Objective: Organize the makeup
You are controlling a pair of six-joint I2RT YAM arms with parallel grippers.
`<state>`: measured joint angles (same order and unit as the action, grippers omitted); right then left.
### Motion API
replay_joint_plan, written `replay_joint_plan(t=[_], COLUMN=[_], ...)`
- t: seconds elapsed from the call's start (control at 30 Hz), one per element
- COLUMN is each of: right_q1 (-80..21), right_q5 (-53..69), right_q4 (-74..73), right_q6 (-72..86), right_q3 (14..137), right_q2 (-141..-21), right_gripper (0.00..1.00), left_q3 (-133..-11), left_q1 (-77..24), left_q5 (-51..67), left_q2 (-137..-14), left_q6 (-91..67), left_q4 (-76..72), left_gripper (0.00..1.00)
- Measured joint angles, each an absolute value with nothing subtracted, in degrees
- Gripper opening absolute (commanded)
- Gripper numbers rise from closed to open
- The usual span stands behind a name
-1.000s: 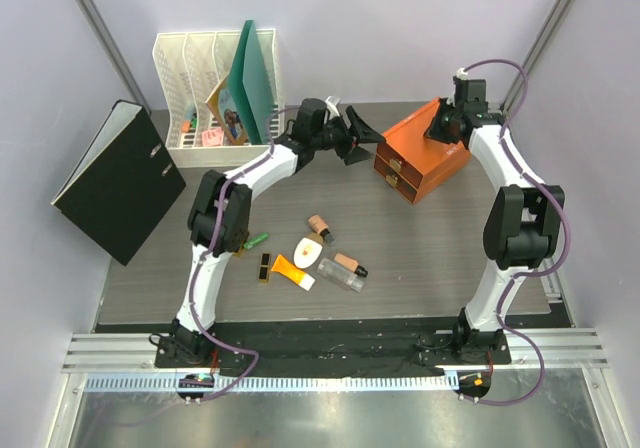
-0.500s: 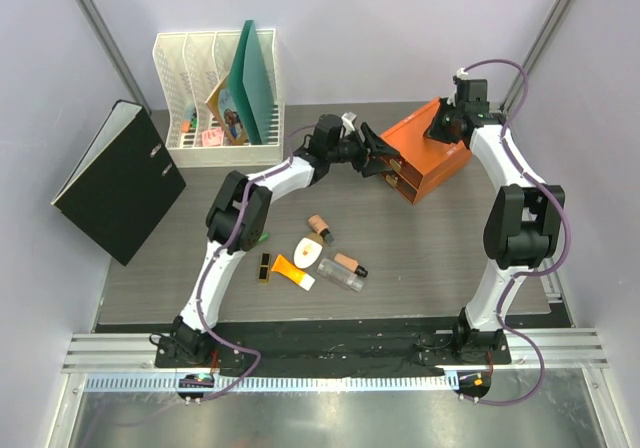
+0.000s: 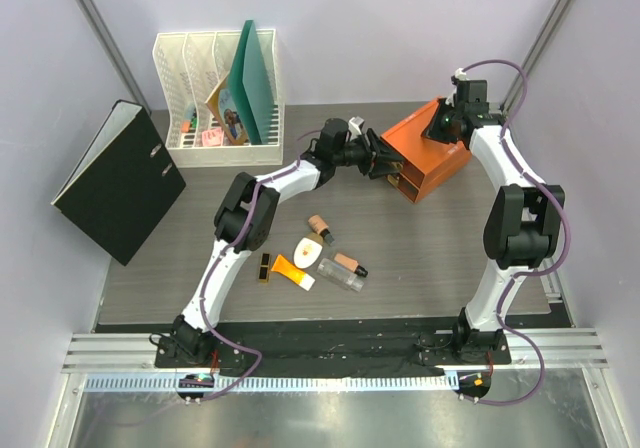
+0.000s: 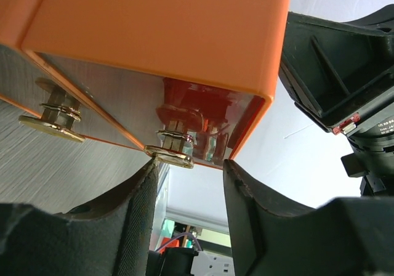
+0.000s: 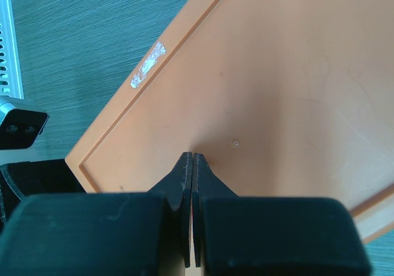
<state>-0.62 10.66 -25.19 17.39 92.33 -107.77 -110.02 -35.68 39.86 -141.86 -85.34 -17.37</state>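
The makeup lies loose mid-table: a peach black-capped bottle, a white oval compact, an orange white-capped tube, a black-gold lipstick, a second peach bottle, a clear bottle and a green tube half hidden by my left arm. My left gripper is at the front of the orange drawer box. Its jaws are open, and a gold knob sits at the tip of the left finger. My right gripper is shut, its tips resting on the box's top.
A second gold knob shows on the other drawer. A white file rack with a green folder stands at the back left. A black binder leans at the left edge.
My left gripper has reached right from beside the rack up to the drawer front, and its jaws have narrowed. The right arm has not moved.
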Motion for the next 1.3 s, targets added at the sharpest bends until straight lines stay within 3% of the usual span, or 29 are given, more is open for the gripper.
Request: replay_joint_plan(t=[0.1,0.33,0.63,0.77,0.93,1.3], right_q1=[-0.6,-0.6,-0.6,-0.6,-0.6,-0.6], right_q5=[10.7,11.3,12.0,12.1,12.1,12.4], right_q4=[-25.1,-24.6,-23.7,-22.9,-22.6,-22.9], right_q6=[17.1,16.9,16.8,16.8,16.8,16.7], right_q3=[92.3,92.2,92.2,92.2,92.3,92.7], right_q2=[-107.8,-108.0,-108.4,-108.7,-108.8,-109.2], right_gripper=[0.01,0.01,0.01,0.01,0.01,0.01], left_q3=[-110.0,-110.0,-112.7,-115.0,-115.4,-102.1], left_q1=[-35.7,-35.7,-35.7,-35.7,-35.7,-35.1], left_q5=[39.8,37.1,36.2,36.7,36.7,34.4], left_q2=[-141.9,-141.9,-143.5,-144.8,-145.3,-136.8], left_q6=[-85.3,-82.7,-82.0,-82.7,-83.8,-81.5], left_q4=[-17.5,-14.4,-13.1,-14.1,-14.3,-16.8], left_gripper=[0.55,0.57,0.4,0.15,0.0,0.0])
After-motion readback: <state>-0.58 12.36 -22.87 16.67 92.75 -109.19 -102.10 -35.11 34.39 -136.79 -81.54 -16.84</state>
